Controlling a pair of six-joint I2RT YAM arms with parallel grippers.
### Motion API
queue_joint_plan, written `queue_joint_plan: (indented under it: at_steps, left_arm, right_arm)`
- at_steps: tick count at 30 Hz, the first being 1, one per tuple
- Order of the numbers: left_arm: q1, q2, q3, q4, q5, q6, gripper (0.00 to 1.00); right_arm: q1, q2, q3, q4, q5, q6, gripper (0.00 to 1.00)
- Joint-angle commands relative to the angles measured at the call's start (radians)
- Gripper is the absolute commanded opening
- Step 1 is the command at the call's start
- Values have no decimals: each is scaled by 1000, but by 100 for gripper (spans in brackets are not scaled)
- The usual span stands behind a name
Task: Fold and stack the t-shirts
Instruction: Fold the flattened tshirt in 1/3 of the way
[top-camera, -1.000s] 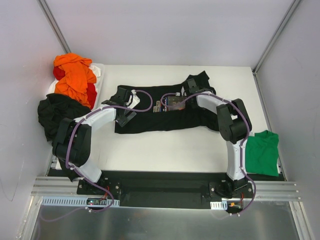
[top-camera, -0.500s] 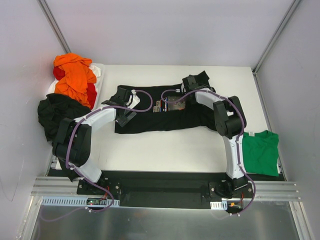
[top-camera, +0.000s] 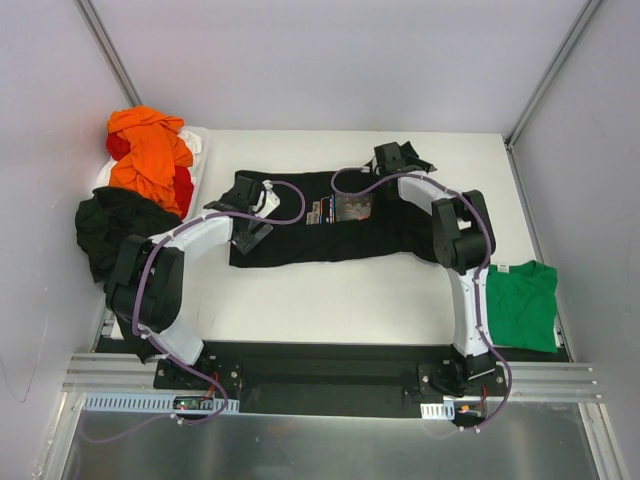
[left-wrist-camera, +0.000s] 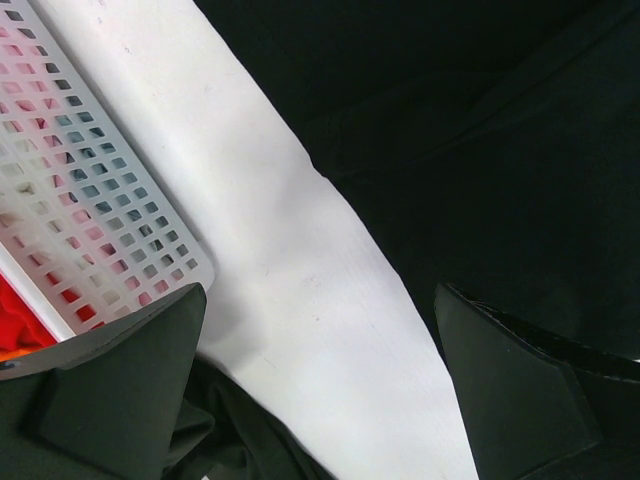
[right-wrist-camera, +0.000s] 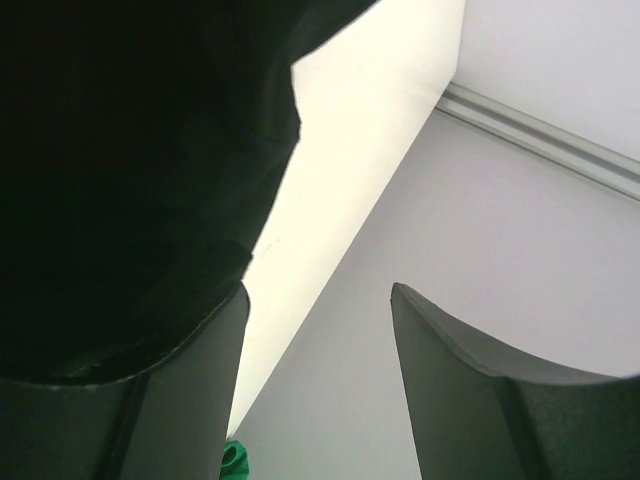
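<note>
A black t-shirt (top-camera: 300, 235) with a small chest print (top-camera: 341, 208) lies spread across the middle of the table. My left gripper (top-camera: 247, 200) hovers open over its left end, with bare table and a black fold (left-wrist-camera: 240, 440) between the fingers (left-wrist-camera: 110, 390). My right gripper (top-camera: 396, 160) is at the shirt's far right sleeve. It is open (right-wrist-camera: 318, 292), with black cloth (right-wrist-camera: 130, 180) lying against the outer side of its left finger (right-wrist-camera: 180, 400) and nothing in the gap. A folded green t-shirt (top-camera: 525, 305) lies at the right edge.
A white perforated basket (top-camera: 196, 145) at the far left holds orange (top-camera: 148, 150) and red t-shirts (top-camera: 183, 188). Another black t-shirt (top-camera: 112, 228) hangs over its near side. Grey walls close in the table on the left, the right and the far side.
My right gripper has moved toward the far edge, from beside the chest print to the right sleeve. The left arm has not moved.
</note>
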Motion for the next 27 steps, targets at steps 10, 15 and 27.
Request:
queue_joint_plan:
  at_steps: [10, 15, 27]
  left_arm:
    - [8, 31, 102, 32, -47, -7, 99]
    - [8, 37, 167, 32, -5, -39, 99]
    - [10, 130, 242, -118, 213, -125, 99]
  right_arm:
    - [-30, -180, 16, -46, -38, 160, 65]
    - [-51, -314, -23, -322, -355, 459, 66]
    - [-83, -483, -173, -608, -988, 588, 70]
